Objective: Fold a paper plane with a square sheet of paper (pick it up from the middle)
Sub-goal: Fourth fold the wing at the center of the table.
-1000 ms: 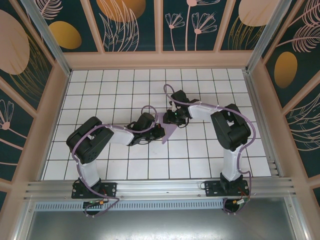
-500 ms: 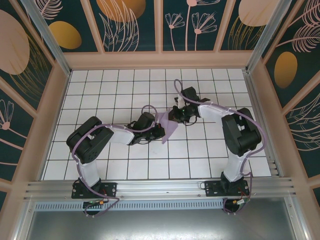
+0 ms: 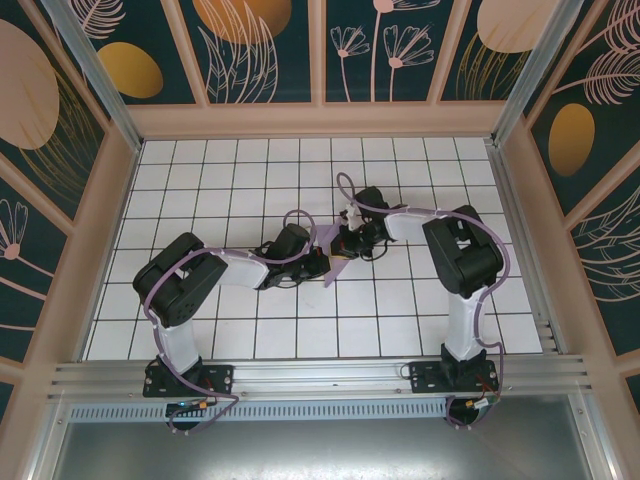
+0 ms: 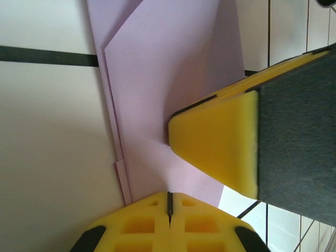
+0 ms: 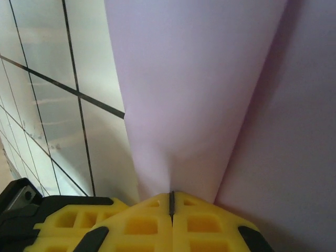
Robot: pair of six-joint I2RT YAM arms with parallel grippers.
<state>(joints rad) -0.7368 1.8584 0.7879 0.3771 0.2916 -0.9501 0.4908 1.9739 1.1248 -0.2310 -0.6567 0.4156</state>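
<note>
At centre of the overhead view, right gripper [image 5: 171,195] has returned and now clamps the lilac paper [image 5: 199,79]; left gripper [image 4: 169,197] stays pinched on it, so creasing can likely proceed

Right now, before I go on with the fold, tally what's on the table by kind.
folded lilac paper: 1
robot arms: 2 (left arm, right arm)
claws: 2 (left claw, right claw, both shut on the paper)
Total: 5
</note>
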